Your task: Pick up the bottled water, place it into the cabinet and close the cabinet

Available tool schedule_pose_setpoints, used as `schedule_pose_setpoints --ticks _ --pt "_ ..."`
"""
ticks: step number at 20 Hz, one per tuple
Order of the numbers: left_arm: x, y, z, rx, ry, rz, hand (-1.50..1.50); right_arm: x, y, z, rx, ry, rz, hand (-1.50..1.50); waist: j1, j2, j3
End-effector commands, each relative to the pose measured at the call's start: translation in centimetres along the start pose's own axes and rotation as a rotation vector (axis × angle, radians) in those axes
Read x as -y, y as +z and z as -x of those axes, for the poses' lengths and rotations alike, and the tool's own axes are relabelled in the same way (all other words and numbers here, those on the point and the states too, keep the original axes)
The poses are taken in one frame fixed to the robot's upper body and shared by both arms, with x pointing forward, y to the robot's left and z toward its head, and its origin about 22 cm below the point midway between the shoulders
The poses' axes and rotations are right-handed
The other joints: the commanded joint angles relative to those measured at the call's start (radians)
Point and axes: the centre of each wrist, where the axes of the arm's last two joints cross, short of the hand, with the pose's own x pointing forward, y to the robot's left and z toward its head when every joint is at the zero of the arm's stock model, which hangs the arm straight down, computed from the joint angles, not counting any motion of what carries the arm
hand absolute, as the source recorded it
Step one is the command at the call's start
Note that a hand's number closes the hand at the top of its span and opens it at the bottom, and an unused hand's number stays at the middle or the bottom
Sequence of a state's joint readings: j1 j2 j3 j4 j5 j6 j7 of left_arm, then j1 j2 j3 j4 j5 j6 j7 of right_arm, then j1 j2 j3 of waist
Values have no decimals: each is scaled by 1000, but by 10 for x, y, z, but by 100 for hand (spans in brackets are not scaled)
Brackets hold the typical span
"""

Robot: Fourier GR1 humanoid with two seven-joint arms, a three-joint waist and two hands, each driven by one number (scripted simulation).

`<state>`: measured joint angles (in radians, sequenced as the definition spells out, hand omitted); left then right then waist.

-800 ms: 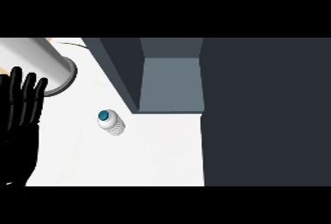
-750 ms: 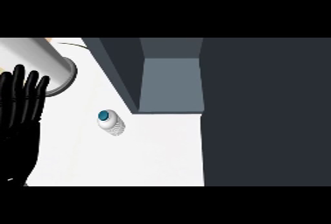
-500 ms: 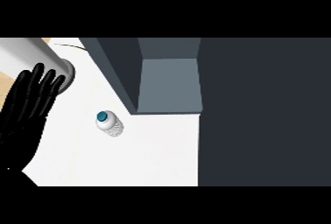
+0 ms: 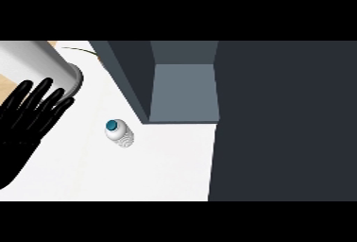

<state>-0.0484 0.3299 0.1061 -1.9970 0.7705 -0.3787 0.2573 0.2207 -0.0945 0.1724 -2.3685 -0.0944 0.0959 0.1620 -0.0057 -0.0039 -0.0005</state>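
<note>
A white counter top fills the lower left of the frame, evenly lit. A big pale cylinder stands at the upper left, with a strip of tan surface beside it. The right half is one dark slate panel. At upper centre, dark walls frame a lighter grey-blue recess.

text — none legible | labels, numbers — none on any surface

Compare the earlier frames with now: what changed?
The left hand, open with straight fingers, has shifted right and slightly down at the view's left edge, nearer the bottled water, without touching it. The bottle stands where it was on the counter; the cabinet's dark panel has swung slightly, its lower edge moving left.
</note>
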Motion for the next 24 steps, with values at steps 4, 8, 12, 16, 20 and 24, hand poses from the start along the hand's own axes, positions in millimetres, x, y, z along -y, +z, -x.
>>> schedule_pose_setpoints --ticks 4,8,12,16,20,24 --pt "9 7 -27 -19 54 -1 -150 -12 11 -39 -29 -19 -18 -150 4 2 0" --pt "8 14 -52 -52 58 -5 -150 -29 16 -43 -25 -39 -19 -150 3 2 0" --pt "18 21 -56 -72 57 -25 -150 -13 22 -65 1 -35 -12 -150 2 2 1" --pt "15 37 -65 -83 25 -16 -150 -26 18 -69 -16 -38 8 -150 8 0 0" --pt "8 39 -58 -85 14 -26 -150 -21 13 -63 -22 -27 4 -150 5 2 0" --pt "9 16 -41 -87 18 -46 -150 -30 15 -74 0 -39 1 -150 -3 3 0"
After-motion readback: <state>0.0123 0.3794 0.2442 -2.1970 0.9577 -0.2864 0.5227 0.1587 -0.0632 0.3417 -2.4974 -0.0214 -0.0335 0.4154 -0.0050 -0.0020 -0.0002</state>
